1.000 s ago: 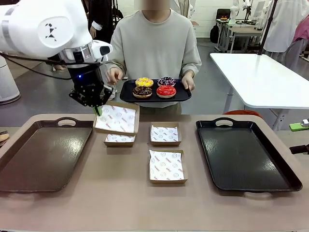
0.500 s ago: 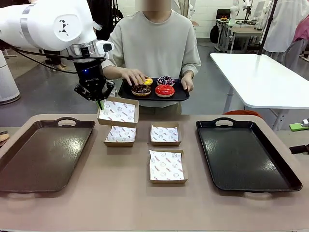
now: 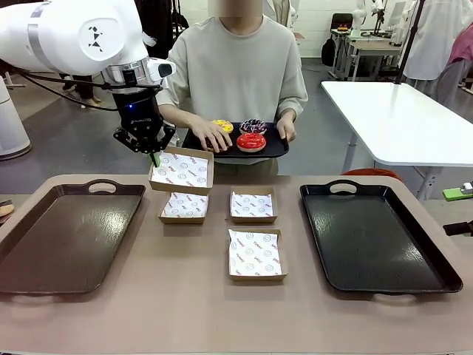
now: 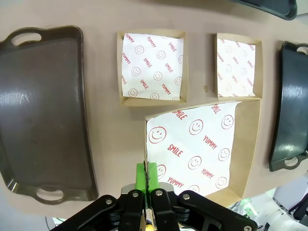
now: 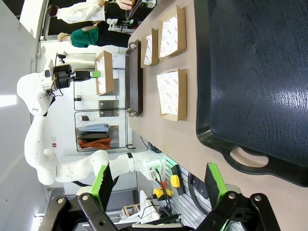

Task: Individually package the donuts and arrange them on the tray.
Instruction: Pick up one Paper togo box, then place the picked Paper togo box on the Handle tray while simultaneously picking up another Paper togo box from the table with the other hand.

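The left gripper (image 4: 149,174) is clamped tight. Its green pads (image 4: 140,173) pinch one rim of a paper-lined cardboard box (image 4: 202,144). That box hangs from the grip clear of the table (image 3: 185,296), open face up, its paper printed with red smileys and words.

In the left wrist view, a second box (image 4: 151,65) and a third box (image 4: 238,65) lie side by side on the table beyond the fingertips. In the front view a fourth box (image 3: 255,254) sits alone, nearer the robot's side. A brown tray (image 4: 43,110) lies flat on the table out to the gripper's left. A black tray (image 4: 291,106) lies out to its right.

Across the table from the gripper, the person holds a small black tray (image 3: 270,150) at about waist height. On it sit a yellow donut (image 3: 223,126), a dark purple donut (image 3: 253,126) and a red donut (image 3: 251,141). One hand (image 3: 213,137) lies over the corner of the small tray closest to the left gripper. The other hand (image 3: 287,129) grips the end farthest from it.

The right gripper (image 5: 159,187) has its fingers spread wide with nothing between them. It hovers at the table's edge, just off the handle end of the black tray, well apart from the left gripper and its box.
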Controlling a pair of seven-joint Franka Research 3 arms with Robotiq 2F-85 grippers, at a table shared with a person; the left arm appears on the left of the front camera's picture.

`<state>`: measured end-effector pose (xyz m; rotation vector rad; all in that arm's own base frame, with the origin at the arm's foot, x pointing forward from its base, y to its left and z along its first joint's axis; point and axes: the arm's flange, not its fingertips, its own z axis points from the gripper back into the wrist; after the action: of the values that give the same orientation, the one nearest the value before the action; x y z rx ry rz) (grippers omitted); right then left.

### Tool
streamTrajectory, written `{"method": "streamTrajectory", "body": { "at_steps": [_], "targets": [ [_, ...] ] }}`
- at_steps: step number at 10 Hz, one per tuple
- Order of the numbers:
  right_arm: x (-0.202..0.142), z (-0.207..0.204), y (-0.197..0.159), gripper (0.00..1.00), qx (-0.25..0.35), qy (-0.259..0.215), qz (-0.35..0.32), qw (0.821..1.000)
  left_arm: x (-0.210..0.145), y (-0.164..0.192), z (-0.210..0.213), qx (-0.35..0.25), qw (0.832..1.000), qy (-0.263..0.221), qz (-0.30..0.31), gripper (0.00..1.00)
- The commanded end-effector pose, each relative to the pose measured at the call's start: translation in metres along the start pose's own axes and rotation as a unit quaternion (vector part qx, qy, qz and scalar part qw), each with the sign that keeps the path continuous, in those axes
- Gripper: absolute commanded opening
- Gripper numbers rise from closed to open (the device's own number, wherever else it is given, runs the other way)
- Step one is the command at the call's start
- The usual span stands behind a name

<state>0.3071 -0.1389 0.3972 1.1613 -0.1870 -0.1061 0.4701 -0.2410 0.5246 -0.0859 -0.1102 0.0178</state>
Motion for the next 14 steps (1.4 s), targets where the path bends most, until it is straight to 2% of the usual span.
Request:
{"method": "streamTrajectory", "body": {
  "at_steps": [1, 14],
  "targets": [
    [0.0008, -0.0012, 0.0015, 1.0, 0.004, -0.002, 0.001, 1.0, -0.0042, 0.0036, -0.0011, 0.0, 1.0, -0.009, 0.002, 0.0],
    [0.0008, -0.0012, 0.0015, 1.0, 0.004, -0.002, 0.001, 1.0, -0.0042, 0.0036, -0.0011, 0.0, 1.0, -0.009, 0.002, 0.0]
  ]
}}
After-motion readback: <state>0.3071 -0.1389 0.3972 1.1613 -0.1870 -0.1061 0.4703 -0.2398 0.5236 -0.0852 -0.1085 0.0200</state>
